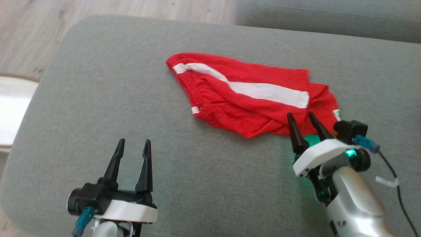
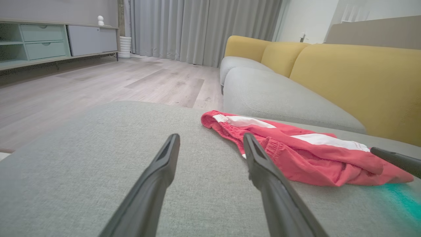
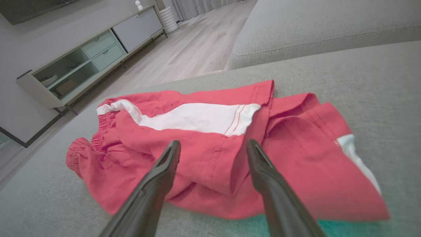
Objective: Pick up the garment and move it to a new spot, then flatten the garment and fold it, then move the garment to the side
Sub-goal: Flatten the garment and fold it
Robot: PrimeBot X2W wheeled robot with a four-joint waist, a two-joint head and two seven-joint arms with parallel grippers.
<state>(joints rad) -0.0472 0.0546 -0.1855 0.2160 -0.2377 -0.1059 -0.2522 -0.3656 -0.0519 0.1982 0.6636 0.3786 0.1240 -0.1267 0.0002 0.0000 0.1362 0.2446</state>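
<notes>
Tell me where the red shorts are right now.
In the head view the red shorts lie crumpled on the grey cushion, right of centre; the open right gripper is at their near edge, the left gripper well apart.

Home liv. rm: sofa (image 2: 355, 85) (yellow backs), curtains (image 2: 197, 29), low cabinet (image 2: 49, 39).

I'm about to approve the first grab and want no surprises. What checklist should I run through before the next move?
1. Right gripper open: ok.
2. Left gripper open, holding nothing: ok.
3. Right gripper aimed at the red shorts' near edge: ok.
4. Its fingers touching the cloth: cannot tell.
5. Shorts lying flat: not ok, rumpled and overlapped.
6. Bare grey cushion on the robot's left for a new spot: ok.
</notes>
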